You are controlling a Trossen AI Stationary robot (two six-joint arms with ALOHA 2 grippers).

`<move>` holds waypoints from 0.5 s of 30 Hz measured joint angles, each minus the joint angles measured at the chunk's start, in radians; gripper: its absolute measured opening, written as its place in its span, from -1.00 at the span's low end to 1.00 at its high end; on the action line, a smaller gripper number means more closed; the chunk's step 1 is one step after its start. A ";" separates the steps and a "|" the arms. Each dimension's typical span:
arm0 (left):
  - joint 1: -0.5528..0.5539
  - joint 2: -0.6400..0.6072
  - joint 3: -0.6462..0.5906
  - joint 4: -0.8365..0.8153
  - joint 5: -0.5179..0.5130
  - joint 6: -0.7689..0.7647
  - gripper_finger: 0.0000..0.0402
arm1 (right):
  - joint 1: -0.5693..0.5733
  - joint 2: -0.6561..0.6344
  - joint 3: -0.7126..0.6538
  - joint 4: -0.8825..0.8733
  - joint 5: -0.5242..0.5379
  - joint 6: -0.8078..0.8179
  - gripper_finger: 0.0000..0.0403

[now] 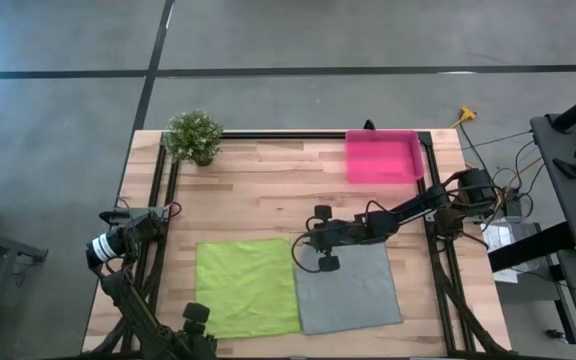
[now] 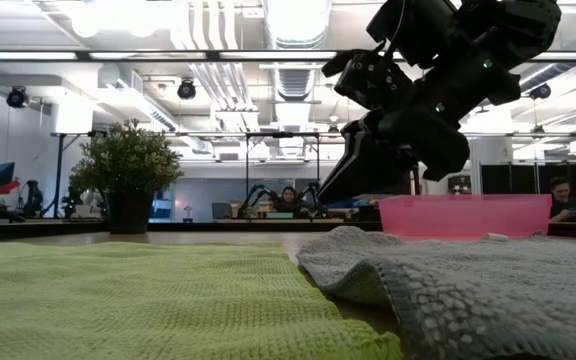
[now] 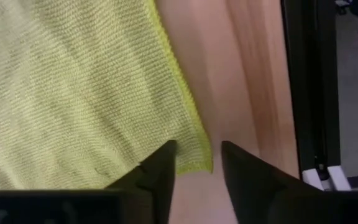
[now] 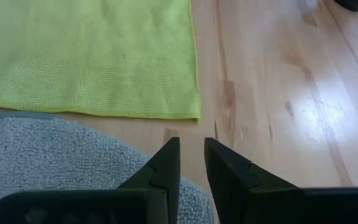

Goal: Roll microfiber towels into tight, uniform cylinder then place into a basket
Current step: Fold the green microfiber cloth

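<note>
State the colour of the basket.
Bright pink basket; the high view shows it best.

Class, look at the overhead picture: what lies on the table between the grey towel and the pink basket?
Only bare wood, crossed above by the right arm. The high view shows the grey towel near the front and the basket at the back.

Light wooden table (image 1: pixel 258 190) carrying a lime green towel (image 1: pixel 245 287) lying flat beside a grey towel (image 1: pixel 348 292), pink basket (image 1: pixel 381 157) and potted plant (image 1: pixel 194 136) sitting at the far edge

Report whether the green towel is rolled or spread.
Spread: the green towel lies flat on the table, no roll started.
</note>
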 joint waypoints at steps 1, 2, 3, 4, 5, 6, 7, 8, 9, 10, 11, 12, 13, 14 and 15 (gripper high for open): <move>0.000 0.000 -0.002 0.001 0.009 0.000 -0.54 | 0.000 0.000 0.000 0.000 0.000 0.000 -0.66; 0.000 0.000 -0.005 0.000 0.016 -0.001 -0.62 | 0.000 0.000 0.000 0.000 0.000 -0.001 -0.66; 0.000 0.000 -0.007 0.000 0.025 -0.001 -0.70 | 0.000 0.000 0.000 0.000 0.000 -0.002 -0.66; 0.000 0.000 -0.009 0.000 0.031 -0.002 -0.78 | 0.000 0.000 0.000 0.000 0.000 -0.002 -0.66; 0.000 0.000 -0.011 0.001 0.033 -0.002 -0.85 | 0.000 0.000 0.000 0.000 0.000 -0.002 -0.66; 0.000 0.000 -0.011 0.000 0.033 -0.002 -0.92 | 0.000 0.000 0.000 0.000 0.000 -0.003 -0.66; 0.000 0.000 -0.012 -0.001 0.032 -0.002 -0.96 | 0.000 0.000 0.000 0.000 0.000 -0.003 -0.66; 0.000 0.000 -0.012 -0.001 0.033 -0.002 -0.97 | 0.000 0.000 0.000 0.000 0.000 -0.003 -0.66; 0.000 0.000 -0.012 -0.002 0.033 -0.003 -0.97 | 0.000 0.000 0.000 0.000 0.000 -0.003 -0.66; 0.002 0.000 -0.011 -0.002 0.033 -0.003 -0.97 | 0.000 0.000 0.000 0.000 0.000 -0.002 -0.66; 0.002 0.000 -0.008 -0.002 0.034 -0.004 -0.96 | 0.000 0.000 0.000 0.000 0.000 -0.003 -0.66; 0.002 0.000 -0.006 -0.001 0.034 -0.010 -0.97 | 0.002 0.000 0.000 0.000 -0.001 -0.003 -0.66; 0.003 0.000 -0.004 0.000 0.034 -0.025 -0.97 | 0.002 0.000 0.000 0.001 -0.012 -0.006 -0.66; 0.003 -0.002 -0.003 -0.001 0.033 -0.040 -0.99 | 0.002 0.000 0.000 0.001 -0.037 -0.013 -0.66; 0.003 -0.004 -0.003 -0.002 0.032 -0.059 -0.99 | 0.003 0.000 0.000 0.003 -0.078 -0.025 -0.66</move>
